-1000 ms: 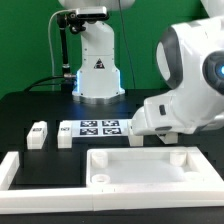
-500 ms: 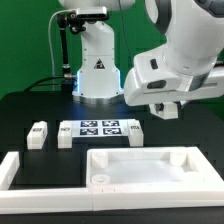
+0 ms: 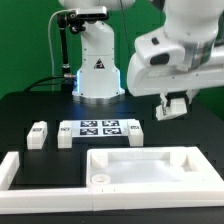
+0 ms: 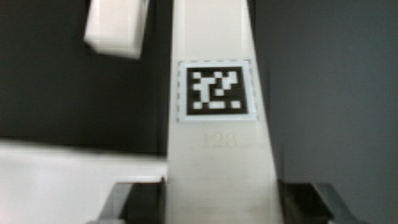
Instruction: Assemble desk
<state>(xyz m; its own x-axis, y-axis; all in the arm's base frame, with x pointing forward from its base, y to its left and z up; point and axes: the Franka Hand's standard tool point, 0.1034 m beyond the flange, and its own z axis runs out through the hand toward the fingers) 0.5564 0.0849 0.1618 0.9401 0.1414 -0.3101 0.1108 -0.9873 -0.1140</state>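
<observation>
The end effector (image 3: 172, 104) is closed on a leg post (image 4: 217, 60). In the wrist view its two dark fingers (image 4: 128, 203) press on opposite flat faces of the post, which runs straight away from them. The post is a square-section bar of smooth white plastic with crisp edges. A black-and-white square tag (image 4: 217, 90) is set on the face turned to the camera. A blurred small white block (image 4: 116, 25) lies beyond it on the dark surface.

In the exterior view the held post hangs below the arm's bulky white wrist, clear of the matte black worktop (image 3: 30, 105), toward the exterior view's right.

The desk panel (image 3: 150, 168) lies flat at the near edge of the worktop. It is a wide white rectangle with a raised rim and a round hole (image 3: 100, 178) in its near corner at the exterior view's left. The held post is above and beyond the panel's right end and does not touch it. How far behind it hangs is hard to judge from this angle.

A thick white border bar (image 3: 15, 170) wraps the panel's left side. Behind the panel lies the thin marker board (image 3: 100, 128). Two short tagged blocks stand at its left, the far-left post (image 3: 38, 135) and the second post (image 3: 66, 135). The third post (image 3: 133, 133) stands just beside its right end.
</observation>
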